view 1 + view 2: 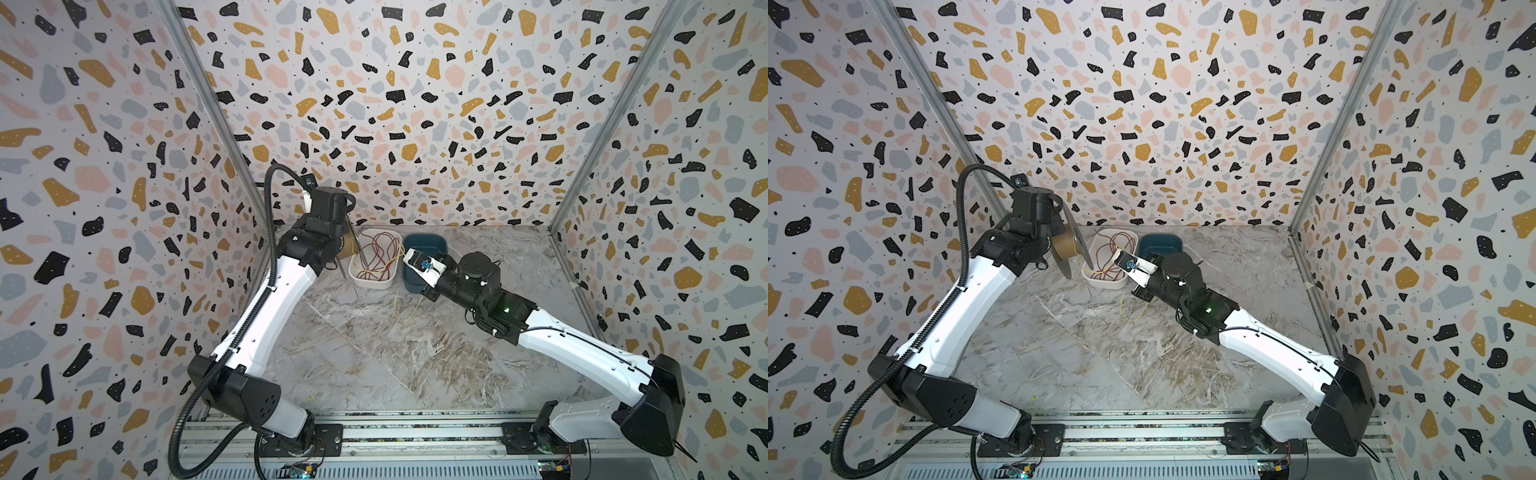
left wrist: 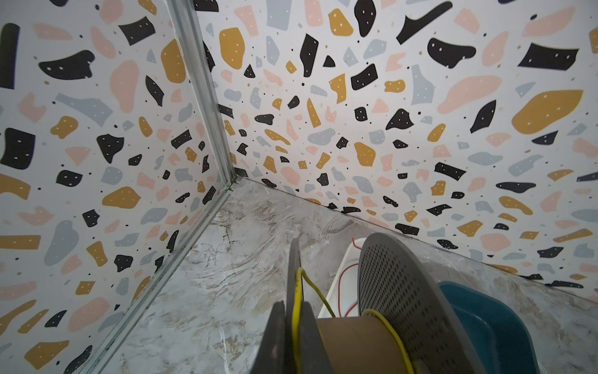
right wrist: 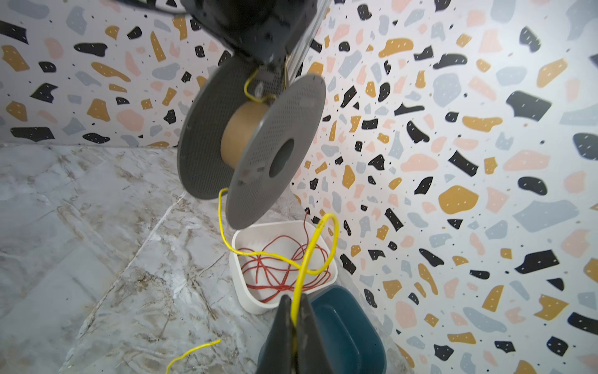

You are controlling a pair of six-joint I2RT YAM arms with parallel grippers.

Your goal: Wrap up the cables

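Yellow cable [image 3: 327, 216] ran from right gripper [image 3: 294, 304], clamped on it, ahead to spool [image 3: 259, 129]; left gripper [image 2: 293, 340] was pinched onto spool's flange.

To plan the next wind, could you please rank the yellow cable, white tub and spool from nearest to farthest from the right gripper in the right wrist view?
1. yellow cable: pinched between the fingers.
2. white tub: just ahead, on the table.
3. spool: farthest, in the left gripper.

Left arm [image 1: 286, 291] raised and reaching toward the back, left gripper [image 2: 293, 336] clamped tight, right arm [image 1: 582, 349] stretched high across, right gripper [image 3: 294, 320] pinched closed.
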